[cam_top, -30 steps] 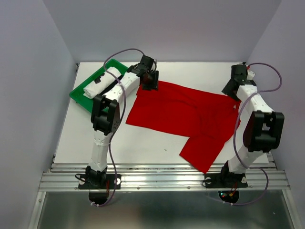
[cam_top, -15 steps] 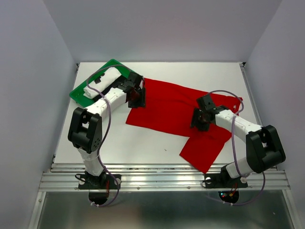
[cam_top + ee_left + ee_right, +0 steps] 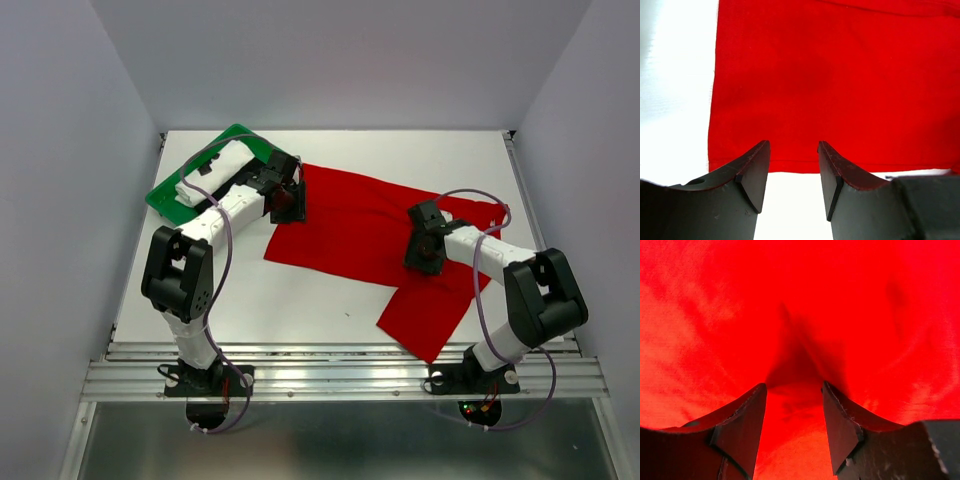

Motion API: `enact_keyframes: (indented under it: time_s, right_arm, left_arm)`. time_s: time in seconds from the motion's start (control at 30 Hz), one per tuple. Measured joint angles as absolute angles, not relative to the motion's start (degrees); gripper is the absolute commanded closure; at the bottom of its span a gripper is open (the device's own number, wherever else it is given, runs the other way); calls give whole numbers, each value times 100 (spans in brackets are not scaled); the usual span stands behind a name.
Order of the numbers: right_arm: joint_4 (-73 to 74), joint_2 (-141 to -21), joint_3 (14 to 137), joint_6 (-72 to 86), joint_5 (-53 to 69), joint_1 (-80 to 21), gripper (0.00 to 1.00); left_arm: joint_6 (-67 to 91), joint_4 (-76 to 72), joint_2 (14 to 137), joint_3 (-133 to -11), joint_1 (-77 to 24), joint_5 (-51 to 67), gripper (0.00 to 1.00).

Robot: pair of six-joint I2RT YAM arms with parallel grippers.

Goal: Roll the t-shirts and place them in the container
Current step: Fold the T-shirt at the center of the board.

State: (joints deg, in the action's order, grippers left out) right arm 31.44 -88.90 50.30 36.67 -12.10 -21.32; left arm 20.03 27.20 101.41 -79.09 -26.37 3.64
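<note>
Red soft cloth, a short-sleeved t-shirt [image 3: 370, 235], is lying spread flat on the white surface [image 3: 300, 310], reaching from just beside the far-left tray across the middle towards the right edge, with one part running down towards the near edge. The left hand [image 3: 285, 200] is hanging low over the shirt's left edge, close to the tray. In the left wrist view its dark fingers [image 3: 752, 172] are standing spread, the left hand [image 3: 793, 150] straddling the straight edge of the red cloth [image 3: 840, 85], with bare white surface showing in the gap and nothing pinched. The right hand [image 3: 425, 250] is pressing down towards the right half of the shirt. In the right wrist view the right hand [image 3: 794, 390] is also showing its fingers spread, with red cloth [image 3: 715, 315] filling the whole view and a dark crease running into the gap between them; whether the tips are touching the cloth I cannot tell. A green plastic tray [image 3: 158, 198] is sitting at the far-left corner of the surface, holding a white cloth t-shirt [image 3: 225, 160] already rolled into a bundle.
</note>
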Motion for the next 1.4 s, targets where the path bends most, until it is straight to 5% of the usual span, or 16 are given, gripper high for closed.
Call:
enact_keyframes:
  time_s: [0.67, 1.23, 1.4]
  right_arm:
    - [3465, -8772, 5140, 3769, -2659, -2060, 48]
    - [3538, -9161, 5450, 3597, -3020, -1852, 99]
    - [3542, -9122, 5450, 3529, -3011, -1817, 99]
  left_arm:
    - [2001, 2655, 10141, -7909, -2657, 423, 46]
    - [1999, 2655, 10141, -7909, -2703, 440, 46]
    - [1994, 2657, 10141, -7909, -2705, 445, 46]
